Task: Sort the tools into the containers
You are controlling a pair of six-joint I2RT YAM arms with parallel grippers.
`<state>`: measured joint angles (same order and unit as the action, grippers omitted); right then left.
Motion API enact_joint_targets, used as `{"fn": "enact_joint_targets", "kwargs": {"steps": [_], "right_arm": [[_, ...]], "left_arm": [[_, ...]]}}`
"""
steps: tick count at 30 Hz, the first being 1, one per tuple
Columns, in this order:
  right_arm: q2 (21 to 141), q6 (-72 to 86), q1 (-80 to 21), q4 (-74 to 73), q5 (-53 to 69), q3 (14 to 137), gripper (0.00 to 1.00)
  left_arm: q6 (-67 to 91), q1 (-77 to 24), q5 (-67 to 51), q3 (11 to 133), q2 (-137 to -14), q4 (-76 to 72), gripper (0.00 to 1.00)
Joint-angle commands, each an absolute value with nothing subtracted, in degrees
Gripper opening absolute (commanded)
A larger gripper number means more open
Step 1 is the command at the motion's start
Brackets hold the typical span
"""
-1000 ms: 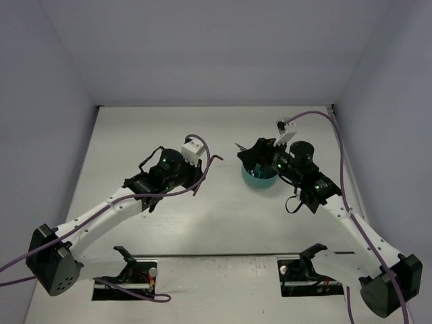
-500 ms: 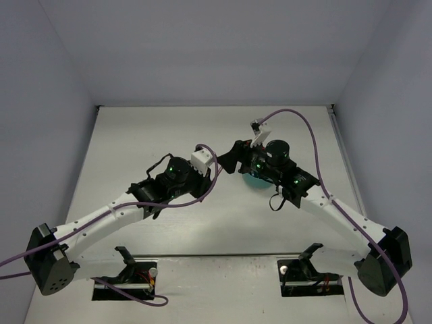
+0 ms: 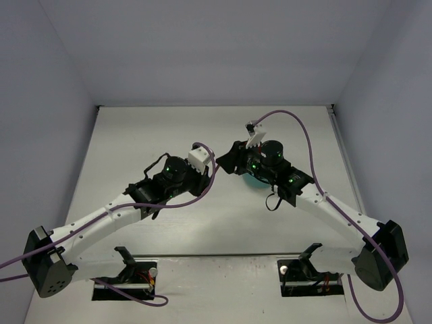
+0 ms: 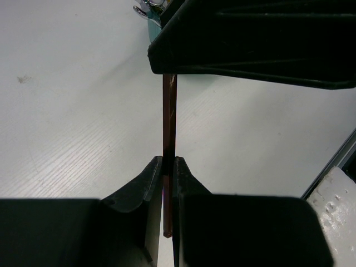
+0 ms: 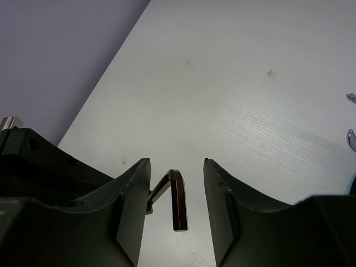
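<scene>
My left gripper [image 4: 168,161] is shut on the long shank of a dark L-shaped hex key [image 4: 169,122] and holds it above the table. In the right wrist view the key's bent short end [image 5: 178,194] hangs between my right gripper's [image 5: 175,161] open fingers without touching them. In the top view the two grippers meet mid-table, left [image 3: 210,166] and right [image 3: 227,159]. The teal tub [image 3: 256,179] sits just right of them, mostly hidden under the right wrist. Silver wrench ends [image 5: 350,138] stick out of it.
The right gripper's black body [image 4: 250,39] fills the top of the left wrist view, with the tub's edge [image 4: 151,25] behind it. The white table [image 3: 155,135] is walled at the back and on both sides. Purple cables [image 3: 297,121] loop off both wrists.
My right gripper has moved left off the tub to the hex key's bent end. My left gripper has carried the key a little to the right to meet it.
</scene>
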<state>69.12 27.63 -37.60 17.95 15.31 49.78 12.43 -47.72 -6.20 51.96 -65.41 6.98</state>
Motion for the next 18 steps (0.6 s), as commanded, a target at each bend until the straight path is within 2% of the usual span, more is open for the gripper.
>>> {"fn": "enact_joint_targets", "kwargs": {"steps": [1, 7, 10, 13, 14, 15, 18], "right_arm": [[69.27, 27.91, -38.06, 23.29, 14.69, 51.29, 0.37], [69.52, 27.98, -38.14, 23.29, 15.0, 51.1, 0.18], [69.38, 27.71, -38.14, 23.2, 14.73, 50.94, 0.03], [68.62, 27.17, -38.06, 23.07, 13.23, 50.56, 0.0], [68.09, 26.83, -37.88, 22.98, 12.49, 50.25, 0.0], [67.5, 26.37, -37.62, 22.85, 12.22, 50.19, 0.0], [66.53, 25.26, -36.54, 21.54, 11.25, 50.71, 0.0]], "left_arm": [[11.95, -47.99, -5.93, 54.49, -63.59, 1.39, 0.0], [12.18, -47.99, -5.8, 54.4, -63.92, 0.97, 0.0], [12.23, -47.99, -5.19, 54.44, -64.37, 1.07, 0.0], [12.64, -47.99, -5.23, 54.83, -64.81, 1.47, 0.03], [12.85, -47.99, -5.19, 55.08, -64.97, 1.84, 0.12], [12.92, -47.99, -5.18, 55.28, -65.04, 2.12, 0.31], [13.92, -47.99, -3.7, 55.9, -64.91, 3.95, 0.58]]}}
